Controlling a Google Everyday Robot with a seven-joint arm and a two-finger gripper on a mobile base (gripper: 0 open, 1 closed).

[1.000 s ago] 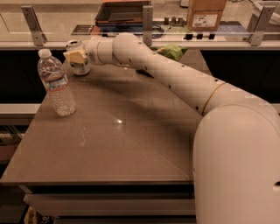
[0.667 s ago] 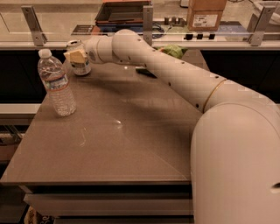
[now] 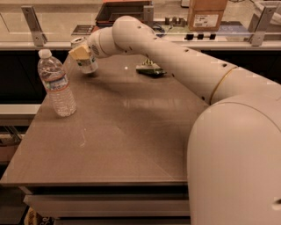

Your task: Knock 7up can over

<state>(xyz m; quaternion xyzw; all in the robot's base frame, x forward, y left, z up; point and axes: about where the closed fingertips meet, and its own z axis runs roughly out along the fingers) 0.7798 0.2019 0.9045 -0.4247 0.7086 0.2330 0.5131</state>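
The 7up can stands at the far left of the table, silver top up, its top leaning a little to the left. My gripper is right against the can's near upper side and covers part of it. The white arm reaches to it from the right, across the back of the table.
A clear water bottle with a white cap stands upright near the table's left edge, in front of the can. A green snack bag lies at the back middle, under the arm. A counter with a cardboard box runs behind the table.
The forearm has lifted away from the table's back, so the snack bag now shows below it. The gripper stays against the can, which is in about the same place.
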